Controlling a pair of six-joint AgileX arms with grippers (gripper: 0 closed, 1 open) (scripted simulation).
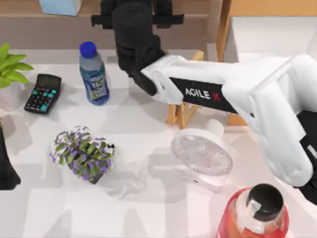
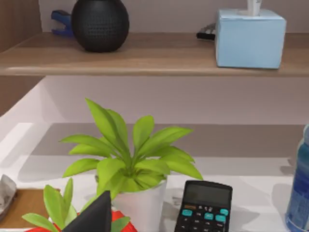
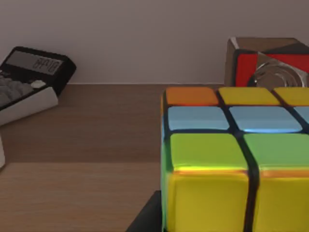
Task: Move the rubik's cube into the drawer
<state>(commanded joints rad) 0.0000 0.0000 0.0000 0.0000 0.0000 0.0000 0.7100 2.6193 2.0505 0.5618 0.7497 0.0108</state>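
Rubik's cube (image 3: 236, 164) sits on the brown shelf (image 3: 82, 145) right before the right tool, whose opening I cannot tell.

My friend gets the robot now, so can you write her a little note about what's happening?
Right gripper: reached over the brown shelf at the back; finger state unclear.
Left arm: parked at the table's left edge.
Rubik's cube: on the shelf wood, close against the right wrist camera.
Drawer: at the back right, open, white inside.
Done: the reach to the cube.
Left: grip it, carry it right, drop it in the drawer.
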